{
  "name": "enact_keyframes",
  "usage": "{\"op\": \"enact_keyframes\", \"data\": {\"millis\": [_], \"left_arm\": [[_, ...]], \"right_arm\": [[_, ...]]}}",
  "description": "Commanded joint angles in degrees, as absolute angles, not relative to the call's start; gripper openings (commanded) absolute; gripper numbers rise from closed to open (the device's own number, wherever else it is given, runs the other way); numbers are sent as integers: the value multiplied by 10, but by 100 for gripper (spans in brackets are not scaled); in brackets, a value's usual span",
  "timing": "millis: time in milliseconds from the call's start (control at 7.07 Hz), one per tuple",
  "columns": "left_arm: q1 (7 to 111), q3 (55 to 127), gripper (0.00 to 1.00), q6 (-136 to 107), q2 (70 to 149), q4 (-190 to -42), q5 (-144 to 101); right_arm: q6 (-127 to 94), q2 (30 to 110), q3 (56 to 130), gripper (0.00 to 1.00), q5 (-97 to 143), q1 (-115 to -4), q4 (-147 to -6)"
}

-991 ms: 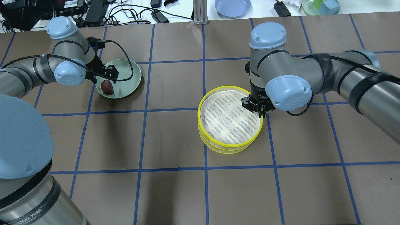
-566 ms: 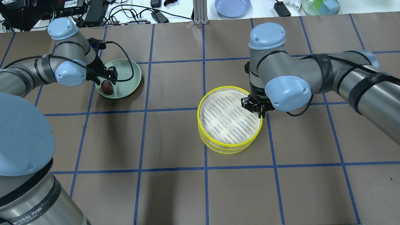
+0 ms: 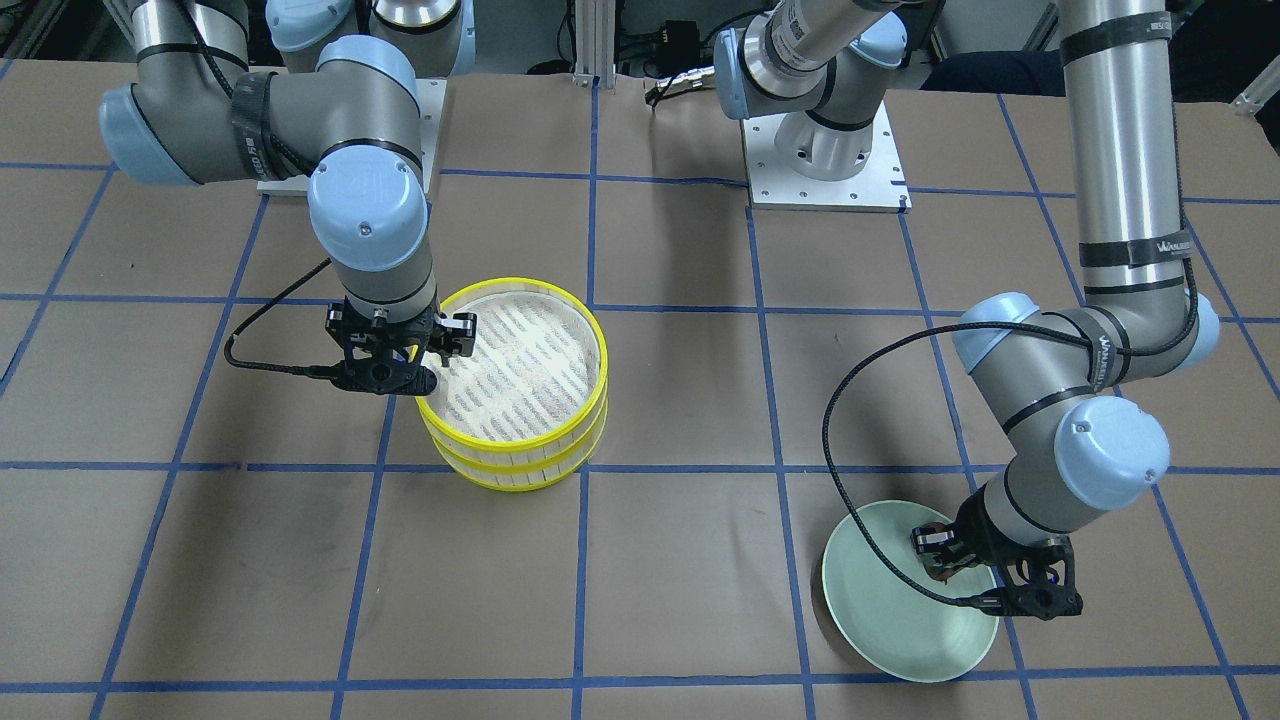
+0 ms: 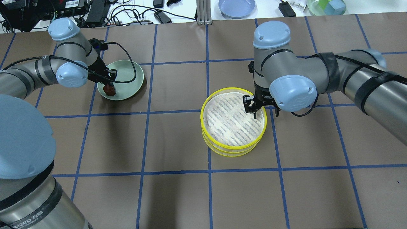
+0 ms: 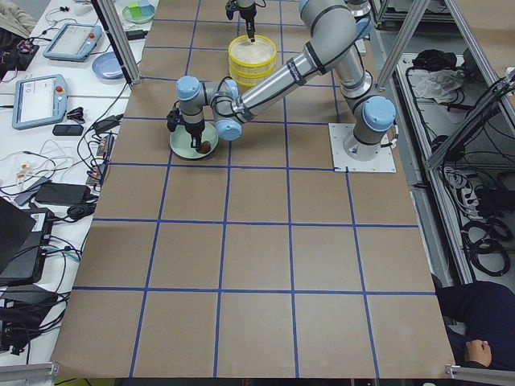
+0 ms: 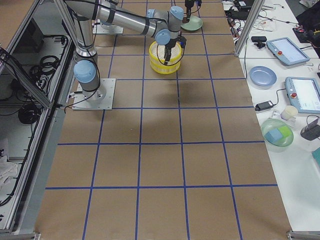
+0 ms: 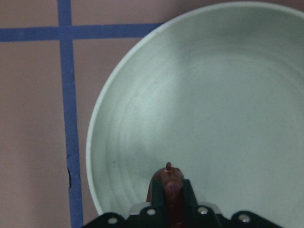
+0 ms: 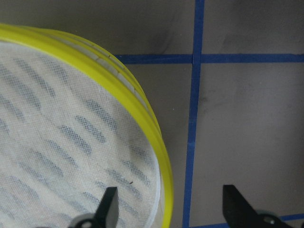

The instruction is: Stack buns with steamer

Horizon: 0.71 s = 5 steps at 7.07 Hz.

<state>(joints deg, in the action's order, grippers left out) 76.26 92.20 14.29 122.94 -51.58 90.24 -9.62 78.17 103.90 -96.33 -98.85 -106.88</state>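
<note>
Brown paper with a blue tape grid covers the desk (image 4: 178, 140), where the two steamer tiers (image 4: 229, 124) sit stacked near its middle. A moment ago the right end effector (image 4: 265, 111) pinched the upper tier's yellow rim. Now its jaws stand spread, one finger over the slatted floor and the other outside the wall, straddling the rim. The left end effector (image 4: 109, 86), earlier open around the dark brown bun (image 4: 110, 90), has closed on it over the pale green plate (image 4: 127, 76). Whether the bun has left the plate is unclear. Both wrists point straight down; the right forearm reaches in nearly level.
</note>
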Motion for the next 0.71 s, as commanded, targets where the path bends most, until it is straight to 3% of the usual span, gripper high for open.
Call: {"op": "enact_keyframes", "data": {"millis": [0, 425, 566], "left_arm": [[772, 918, 0, 139, 1202, -517, 879], [888, 892, 0, -19, 1131, -586, 871], [929, 892, 0, -65, 1114, -595, 832]], "right_arm": [[-93, 825, 981, 100, -962, -979, -1022], [-101, 884, 847, 99, -924, -974, -898], [-102, 890, 835, 84, -923, -974, -879]]}}
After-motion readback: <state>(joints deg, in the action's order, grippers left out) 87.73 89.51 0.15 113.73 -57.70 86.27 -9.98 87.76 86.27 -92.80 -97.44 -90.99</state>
